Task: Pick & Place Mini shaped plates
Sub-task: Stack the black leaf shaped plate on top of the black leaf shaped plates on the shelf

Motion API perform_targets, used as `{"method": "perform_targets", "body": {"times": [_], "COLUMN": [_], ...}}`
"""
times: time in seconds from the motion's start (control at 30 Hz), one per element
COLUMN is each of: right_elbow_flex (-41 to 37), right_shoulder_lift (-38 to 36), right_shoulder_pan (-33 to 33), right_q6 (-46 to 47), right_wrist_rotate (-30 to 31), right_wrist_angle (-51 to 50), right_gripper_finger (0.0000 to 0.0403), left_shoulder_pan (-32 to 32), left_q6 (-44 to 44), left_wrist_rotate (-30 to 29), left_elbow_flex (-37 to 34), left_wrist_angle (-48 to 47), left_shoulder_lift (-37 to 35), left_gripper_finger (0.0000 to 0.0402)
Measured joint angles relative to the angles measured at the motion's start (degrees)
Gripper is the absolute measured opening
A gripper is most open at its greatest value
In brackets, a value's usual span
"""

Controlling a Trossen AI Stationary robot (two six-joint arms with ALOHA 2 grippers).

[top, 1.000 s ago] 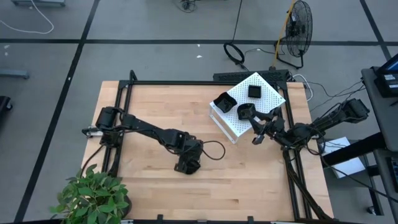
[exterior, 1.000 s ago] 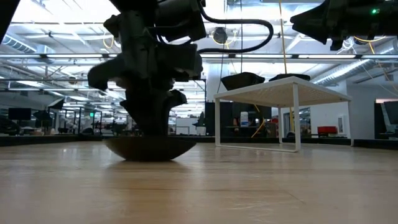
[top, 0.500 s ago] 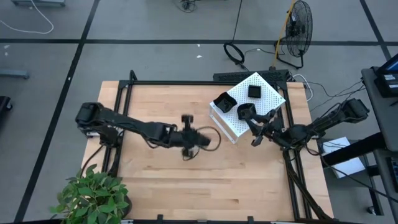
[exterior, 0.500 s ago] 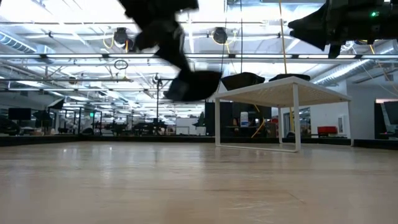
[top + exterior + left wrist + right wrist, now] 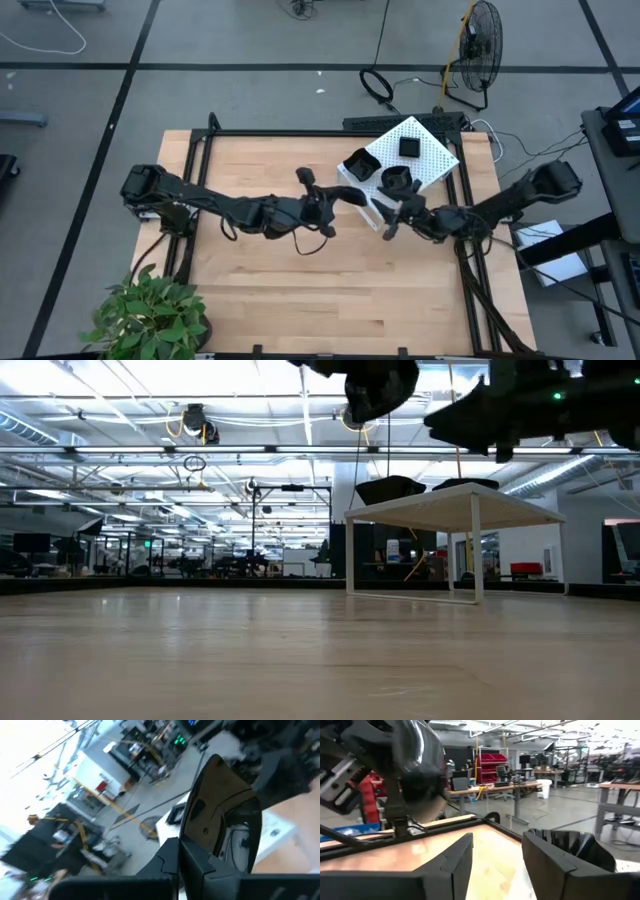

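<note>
A small black plate [image 5: 220, 815], pinched tight by the left gripper [image 5: 322, 203], has been lifted off the table [image 5: 260, 270] and carried up to the white box [image 5: 432, 150], probably to be set there, while the right gripper [image 5: 395, 220] moves in toward the plate, spread open.

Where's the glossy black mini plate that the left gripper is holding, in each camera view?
High view: the glossy black mini plate is mid-table, at the left arm's tip, just left of the white perforated box.
Low view: the plate is at the top edge, above the box's left corner.
Left wrist view: the plate is at centre, standing on edge.
Right wrist view: the plate is at the upper left.
Shared landmark: the white box.
</note>
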Motion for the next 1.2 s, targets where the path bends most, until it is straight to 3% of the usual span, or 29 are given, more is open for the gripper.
{"method": "perform_targets", "body": {"times": [0.27,0.5,0.93,1.2], "right_elbow_flex": [6.9,10.2,10.8,10.8], "right_shoulder_lift": [5.5,8.4,9.2,9.2], "right_shoulder_pan": [-1.3,-1.3,-2.0,-2.1], "right_q6": [-2.3,-0.9,-1.5,-2.7], "right_wrist_rotate": [0.0,-9.2,-8.5,-8.4], "right_wrist_angle": [0.2,0.3,-0.2,0.2], "right_gripper_finger": [0.0210,0.0220,0.0191,0.0103], "left_shoulder_pan": [-0.1,-0.1,-0.8,-1.2], "left_q6": [2.3,2.9,3.2,2.7], "left_wrist_rotate": [-4.4,-5.6,-6.1,-6.0], "left_elbow_flex": [0.0,0.0,0.0,0.0], "left_wrist_angle": [0.2,-0.2,0.2,0.3], "left_shoulder_lift": [0.0,0.0,0.0,0.0], "left_gripper_finger": [0.0004,0.0004,0.0008,0.0016]}}
